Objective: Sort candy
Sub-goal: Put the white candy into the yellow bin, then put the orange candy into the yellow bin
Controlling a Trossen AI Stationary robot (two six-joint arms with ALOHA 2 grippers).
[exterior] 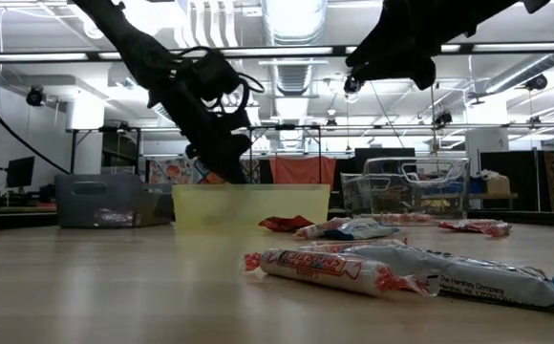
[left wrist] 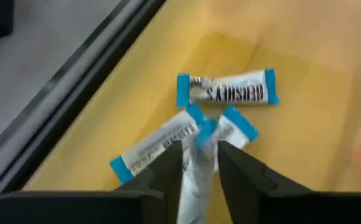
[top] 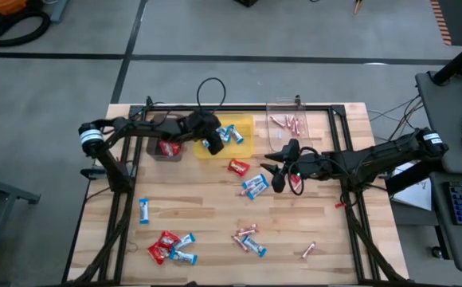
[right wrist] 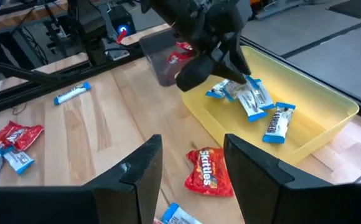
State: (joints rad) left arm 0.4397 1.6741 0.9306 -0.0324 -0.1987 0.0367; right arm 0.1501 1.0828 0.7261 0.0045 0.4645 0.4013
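Note:
My left gripper (top: 213,143) hangs over the yellow bin (top: 245,148), shut on a blue-and-white bar (left wrist: 196,171). Other blue-and-white bars (left wrist: 227,93) lie on the bin's floor. My right gripper (top: 279,177) is open and raised above the table's middle, over a red packet (right wrist: 205,169) that lies flat on the wood between its fingers' lines, untouched. The brown bin (top: 167,150) holds red packets and the clear bin (top: 288,123) holds pink sticks. More candies lie loose on the table (top: 171,247). My left gripper pinches the blue-and-white bar between its two fingers (left wrist: 168,165). The fingers come slanting down from the table's left and lie along the bar. Its blue-tipped free end (left wrist: 205,129) sticks out past the fingertips toward the bin's floor, next to the lying bars.
Loose candies are scattered over the near half: a bar (top: 144,210) at the left, a red-and-blue cluster (top: 167,249), sticks and bars (top: 247,237), one stick (top: 309,250). Bars (top: 255,186) and a red packet (top: 238,167) lie beside my right gripper. A black frame (top: 338,112) borders the table.

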